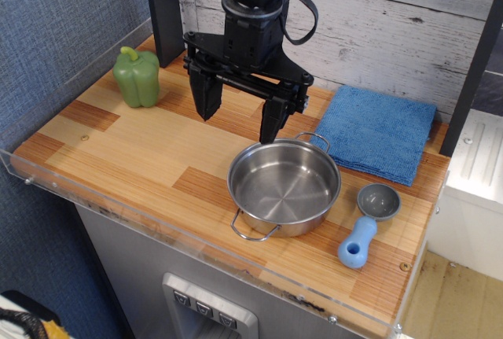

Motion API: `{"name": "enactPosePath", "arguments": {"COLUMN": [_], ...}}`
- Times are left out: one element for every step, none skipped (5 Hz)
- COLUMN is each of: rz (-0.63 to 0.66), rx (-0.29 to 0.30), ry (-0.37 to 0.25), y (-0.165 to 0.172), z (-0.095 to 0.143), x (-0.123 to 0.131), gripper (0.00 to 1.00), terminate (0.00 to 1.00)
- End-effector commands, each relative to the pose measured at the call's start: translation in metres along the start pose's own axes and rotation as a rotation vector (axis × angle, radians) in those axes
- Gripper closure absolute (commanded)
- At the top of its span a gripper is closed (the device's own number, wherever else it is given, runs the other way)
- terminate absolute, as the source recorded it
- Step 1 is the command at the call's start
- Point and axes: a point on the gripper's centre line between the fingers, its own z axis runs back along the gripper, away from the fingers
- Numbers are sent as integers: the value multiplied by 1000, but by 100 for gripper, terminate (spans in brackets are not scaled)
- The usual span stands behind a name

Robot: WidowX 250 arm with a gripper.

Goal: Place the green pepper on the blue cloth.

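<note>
Presently, one view only: the pepper [137,78] stands upright near the table's [141,158] back left corner, stem up, beside the wall. The gripper [240,112] hangs above the table's middle with its jaws spread wide and nothing between them, well apart from the pepper. The cloth [376,133] lies flat at back right, nothing on it. A steel pot [284,187] sits just before the gripper; a blue-handled scoop [367,225] lies right of the pot

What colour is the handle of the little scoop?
Light blue handle, grey bowl; it shows in the only camera view.
</note>
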Motion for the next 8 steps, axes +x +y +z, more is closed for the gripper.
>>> {"name": "enactPosePath", "arguments": {"rz": [0, 57, 89, 98, 45, -12, 3, 52], "rx": [0, 1, -8, -6, -32, -52, -61, -48], "ry": [0, 9, 45, 13, -63, -104, -109, -105], "y": [0, 9, 18, 33, 54, 79, 100, 117], "z": [0, -3, -16, -14, -9, -2, 2, 9], "x": [0, 12, 27, 38, 50, 67, 70, 67], "gripper": [0, 0, 0, 0, 0, 0, 0, 0], "terminate": [0, 0, 0, 0, 0, 0, 0, 0]}}
